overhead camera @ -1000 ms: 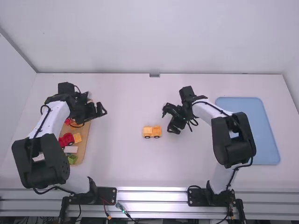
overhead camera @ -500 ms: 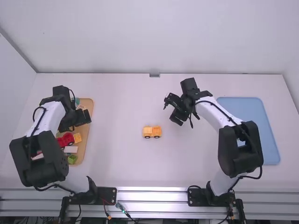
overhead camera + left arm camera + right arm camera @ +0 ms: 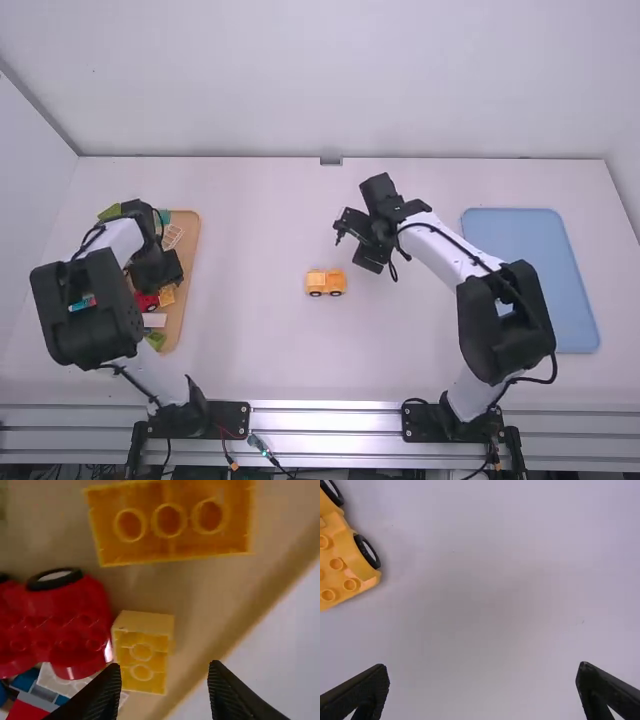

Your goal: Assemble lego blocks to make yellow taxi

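My left claw [image 3: 165,666] has shifted toward the tray's [image 3: 191,245] near edge, open; right claw [image 3: 483,666] open too. Taxi base [image 3: 326,283] looks done; yellow blocks [image 3: 142,667] remain.

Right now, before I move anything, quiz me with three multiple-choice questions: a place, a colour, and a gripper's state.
1. Where is the yellow lego vehicle?
A. On the blue tray
B. On the white table
C. In a gripper

2. What colour is the wheeled lego piece in the tan tray?
A. Green
B. White
C. Red

3. The left gripper is:
A. Open
B. Shut on a brick
C. Shut, empty

1 B: the high view shows it there.
2 C: its body is red in the left wrist view.
3 A: its fingertips stand well apart.
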Motion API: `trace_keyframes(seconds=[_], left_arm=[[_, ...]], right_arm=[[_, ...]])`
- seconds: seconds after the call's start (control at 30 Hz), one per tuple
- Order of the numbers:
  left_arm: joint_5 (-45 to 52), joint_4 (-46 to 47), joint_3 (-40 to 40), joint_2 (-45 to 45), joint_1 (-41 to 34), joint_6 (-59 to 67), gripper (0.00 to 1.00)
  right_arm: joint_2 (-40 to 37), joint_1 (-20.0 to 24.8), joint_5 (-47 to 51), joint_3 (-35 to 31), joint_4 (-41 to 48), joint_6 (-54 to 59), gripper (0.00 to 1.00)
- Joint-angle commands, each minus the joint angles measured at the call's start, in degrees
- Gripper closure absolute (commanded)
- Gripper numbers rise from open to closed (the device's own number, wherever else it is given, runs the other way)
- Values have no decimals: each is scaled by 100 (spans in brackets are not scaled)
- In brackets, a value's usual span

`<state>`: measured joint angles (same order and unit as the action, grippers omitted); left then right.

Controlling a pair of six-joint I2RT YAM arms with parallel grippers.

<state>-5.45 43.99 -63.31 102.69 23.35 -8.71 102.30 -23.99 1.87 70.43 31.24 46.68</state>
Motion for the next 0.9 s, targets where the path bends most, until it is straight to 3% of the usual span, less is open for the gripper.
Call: trace_keyframes(seconds=[0.0,0.23,0.4,0.47,0.77,0.87], left_arm=[[-151,4,173,33,216,-293,54],[560,-549,601,33,466,452,56],[317,-835,857,33,431,404,45],[308,-898,905,33,470,404,46],[308,-1113,1019,33,463,208,74],[330,-1213,988,9,428,210,90]], right_arm=[[-149,37,111,127,-59,-20,1],[-149,188,-101,125,-269,-44,1],[-149,188,-96,125,-260,-37,1],[-149,181,-94,125,-251,-39,1],[-149,177,-96,125,-249,-160,1],[-149,199,-120,125,-254,-195,1]])
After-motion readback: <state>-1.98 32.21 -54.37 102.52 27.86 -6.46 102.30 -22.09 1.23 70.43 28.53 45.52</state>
